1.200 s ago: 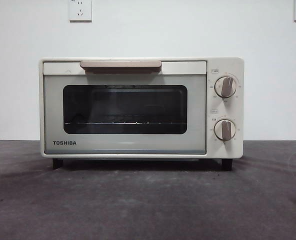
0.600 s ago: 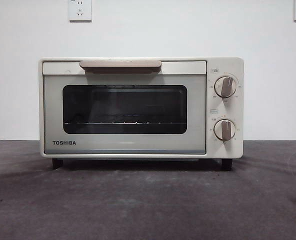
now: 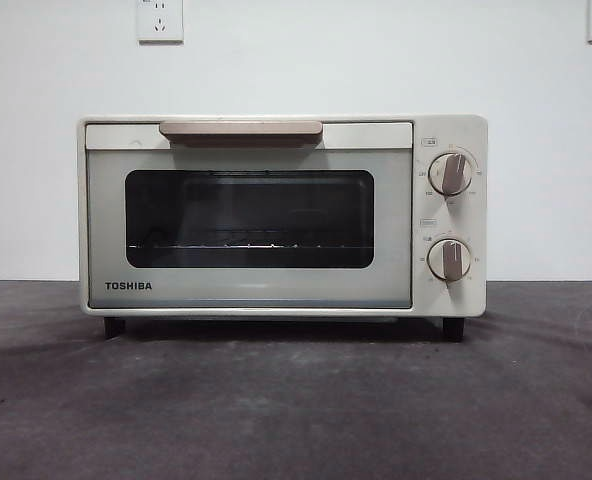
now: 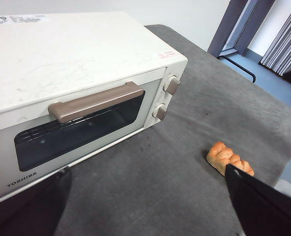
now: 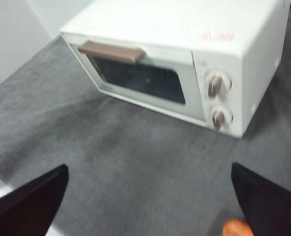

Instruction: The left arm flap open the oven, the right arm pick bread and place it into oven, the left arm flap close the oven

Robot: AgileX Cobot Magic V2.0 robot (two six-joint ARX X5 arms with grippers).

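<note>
The cream-white TOSHIBA oven (image 3: 281,215) stands shut on the dark grey table, with its beige-brown handle (image 3: 241,130) along the door's top. It also shows in the left wrist view (image 4: 76,83) and the right wrist view (image 5: 185,64). The golden-orange bread (image 4: 229,158) lies on the table beyond the oven's knob side; only its edge (image 5: 238,229) shows in the right wrist view. My left gripper (image 4: 148,206) is open, above the table in front of the oven door. My right gripper (image 5: 148,204) is open, high above the table, near the bread. Neither arm shows in the front view.
Two grey-brown knobs (image 3: 450,173) sit on the oven's right panel. The table's edge (image 4: 288,162) runs just past the bread, with floor beyond. A white wall with sockets (image 3: 160,20) stands behind the oven.
</note>
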